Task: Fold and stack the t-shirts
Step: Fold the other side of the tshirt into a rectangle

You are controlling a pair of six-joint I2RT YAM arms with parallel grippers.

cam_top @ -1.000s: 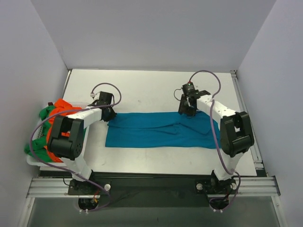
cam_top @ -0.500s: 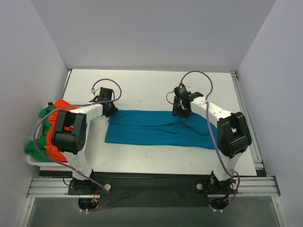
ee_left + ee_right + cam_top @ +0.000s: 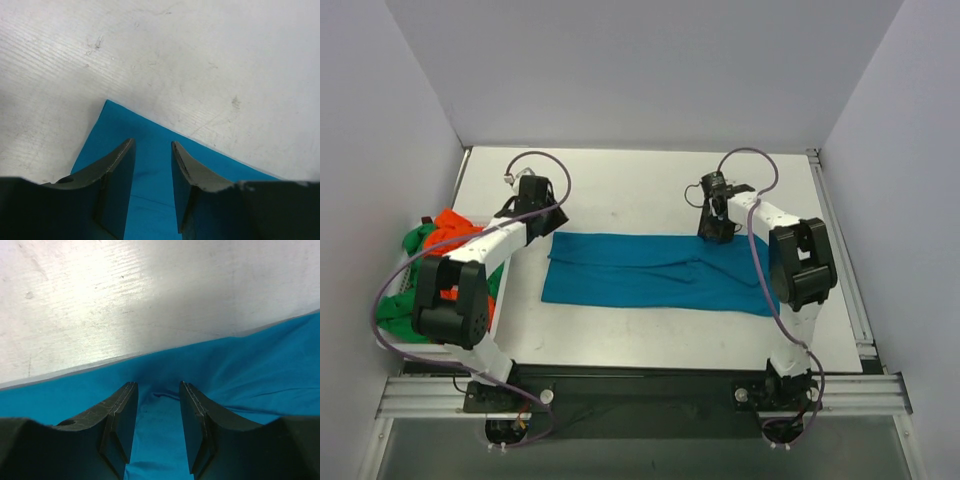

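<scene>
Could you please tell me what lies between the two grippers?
In the top view, only the far edge of the teal t-shirt and bare table lie between the left gripper and right gripper.

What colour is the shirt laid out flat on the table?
The shirt is plain teal-blue, clearest in the top external view.

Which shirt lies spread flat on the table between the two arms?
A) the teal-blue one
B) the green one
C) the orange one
A: the teal-blue shirt lies flat on the table; the orange shirt and green shirt are bunched at the left edge.
</scene>
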